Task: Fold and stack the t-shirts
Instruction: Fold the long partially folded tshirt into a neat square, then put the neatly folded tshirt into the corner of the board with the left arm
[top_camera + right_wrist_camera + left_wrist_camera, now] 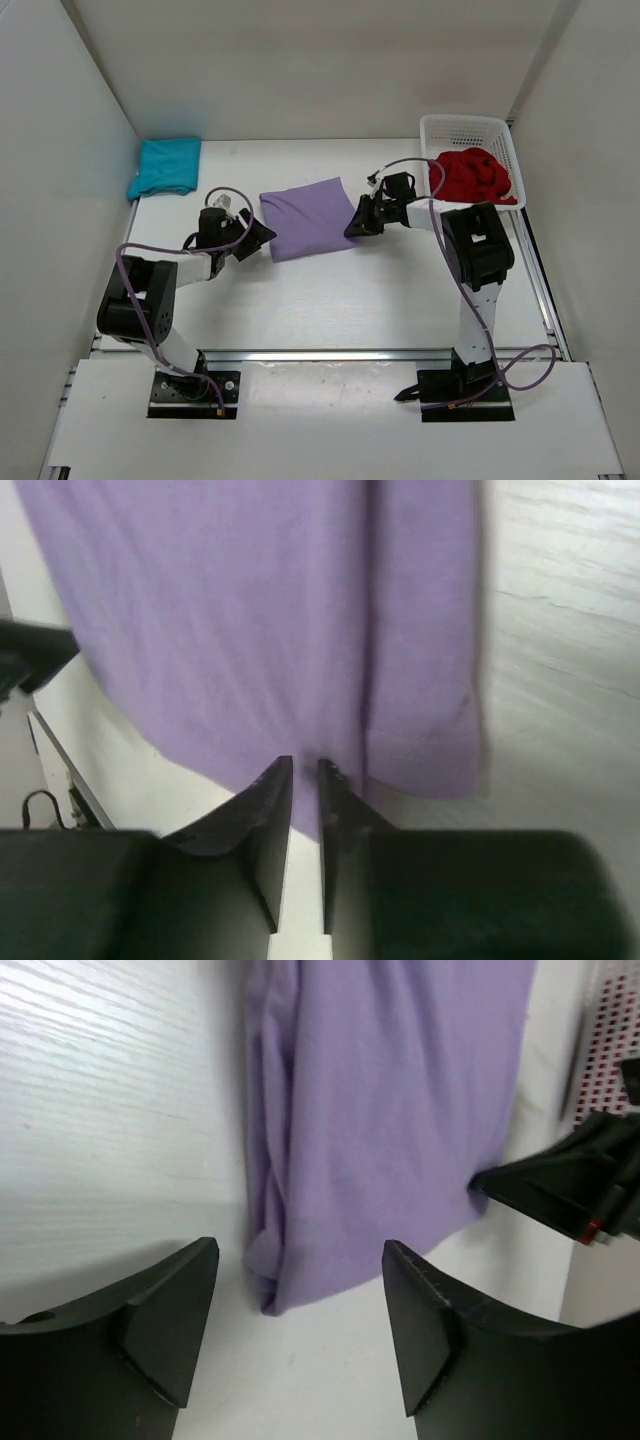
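wrist views alone show left fingers (170,1300) spread empty, right fingers (265,800) near-closed at the lavender t-shirt (250,610) edge, grip unclear.

A first t-shirt (308,218) is laid flat on the middle of the table (350,300), between the left gripper (262,235), just beside its left edge, and the right gripper (352,228), at its right edge. A second t-shirt (165,166) is placed in the far left corner. A third t-shirt (475,177) is heaped in the basket (470,125), set at the far right
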